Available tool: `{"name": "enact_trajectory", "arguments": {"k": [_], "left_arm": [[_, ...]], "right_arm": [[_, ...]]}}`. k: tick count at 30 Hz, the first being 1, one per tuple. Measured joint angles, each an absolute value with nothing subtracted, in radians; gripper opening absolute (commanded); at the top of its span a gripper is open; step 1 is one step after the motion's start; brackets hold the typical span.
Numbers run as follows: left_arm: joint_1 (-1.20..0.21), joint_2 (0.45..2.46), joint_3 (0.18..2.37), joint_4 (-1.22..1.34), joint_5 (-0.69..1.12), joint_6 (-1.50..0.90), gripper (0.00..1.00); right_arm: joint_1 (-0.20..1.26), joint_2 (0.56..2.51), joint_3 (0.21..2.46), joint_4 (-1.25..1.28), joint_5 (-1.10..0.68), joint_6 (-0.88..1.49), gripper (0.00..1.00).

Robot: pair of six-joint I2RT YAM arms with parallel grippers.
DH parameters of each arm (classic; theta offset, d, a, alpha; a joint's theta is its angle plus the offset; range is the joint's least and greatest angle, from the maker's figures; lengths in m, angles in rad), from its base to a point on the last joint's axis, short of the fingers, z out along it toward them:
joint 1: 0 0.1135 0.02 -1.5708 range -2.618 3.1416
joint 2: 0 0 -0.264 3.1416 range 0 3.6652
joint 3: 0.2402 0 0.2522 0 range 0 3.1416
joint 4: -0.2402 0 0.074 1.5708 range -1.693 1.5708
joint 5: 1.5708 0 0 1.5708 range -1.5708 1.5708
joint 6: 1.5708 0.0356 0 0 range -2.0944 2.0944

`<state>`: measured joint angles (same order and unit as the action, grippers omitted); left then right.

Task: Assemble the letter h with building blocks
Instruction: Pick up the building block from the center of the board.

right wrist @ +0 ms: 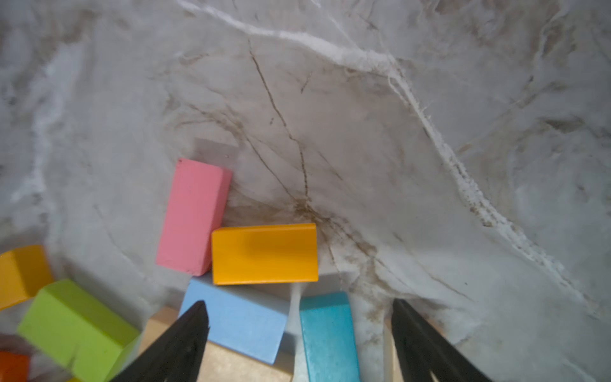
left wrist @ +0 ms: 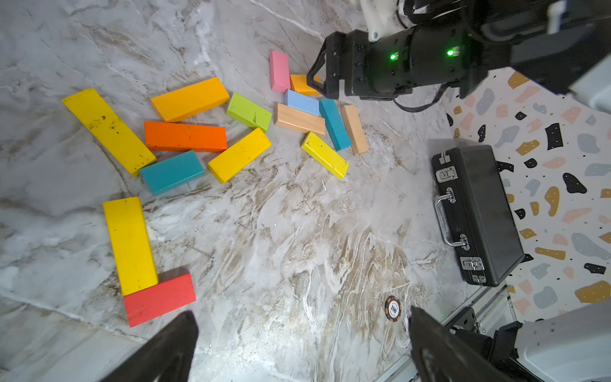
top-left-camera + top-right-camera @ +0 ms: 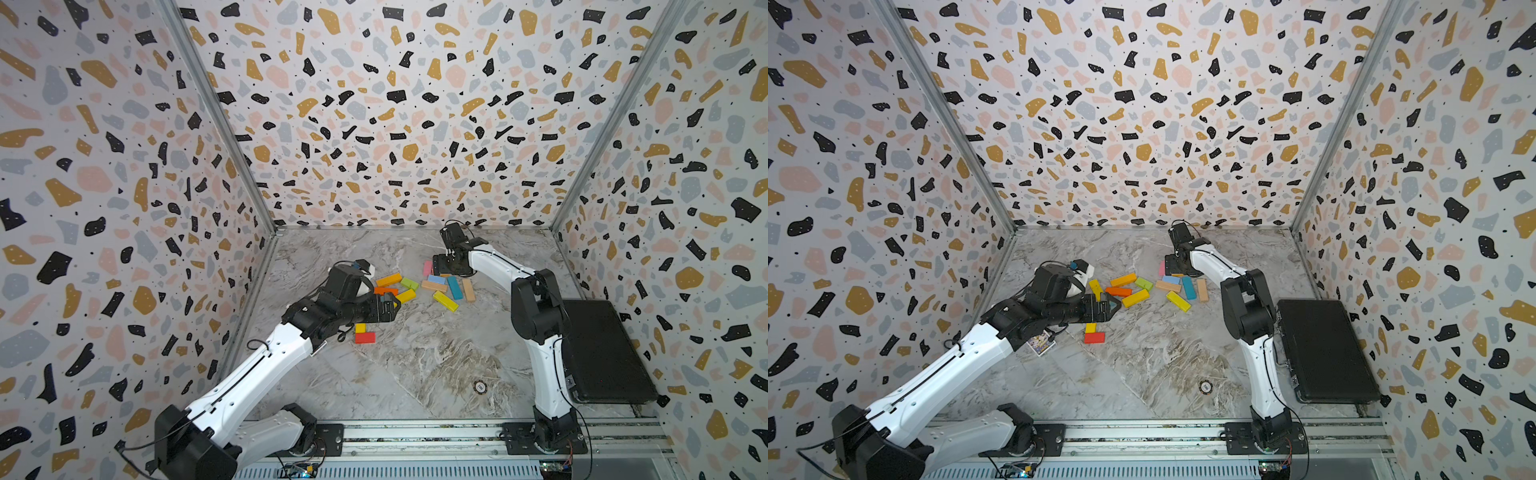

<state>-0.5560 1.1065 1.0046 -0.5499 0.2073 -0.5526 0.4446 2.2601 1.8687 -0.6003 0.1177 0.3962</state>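
Left jaws gape empty; open marble table (image 2: 297, 231) flanks red block (image 2: 158, 297).

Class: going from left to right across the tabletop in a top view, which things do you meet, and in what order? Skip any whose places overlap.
Red block → green block → teal block → poker chip → black case.

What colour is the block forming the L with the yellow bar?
Red block; clearest in left wrist view.
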Motion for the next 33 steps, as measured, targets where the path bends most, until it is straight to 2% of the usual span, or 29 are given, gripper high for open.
{"name": "enact_trajectory", "arguments": {"k": [14, 22, 33], "left_arm": [[-0.556, 1.081, 0.976, -0.567, 0.212, -0.538, 0.99], [-0.556, 1.081, 0.976, -0.567, 0.212, -0.538, 0.99], [-0.556, 1.085, 0.975, -0.567, 0.212, -0.538, 0.99]], "right_arm": [[0.439, 2.297, 1.873, -0.564, 0.039, 0.354, 0.88], [0.439, 2.3, 1.887, -0.567, 0.036, 0.33, 0.83], [0.439, 2.325, 1.907, -0.567, 0.023, 0.313, 0.83]]}}
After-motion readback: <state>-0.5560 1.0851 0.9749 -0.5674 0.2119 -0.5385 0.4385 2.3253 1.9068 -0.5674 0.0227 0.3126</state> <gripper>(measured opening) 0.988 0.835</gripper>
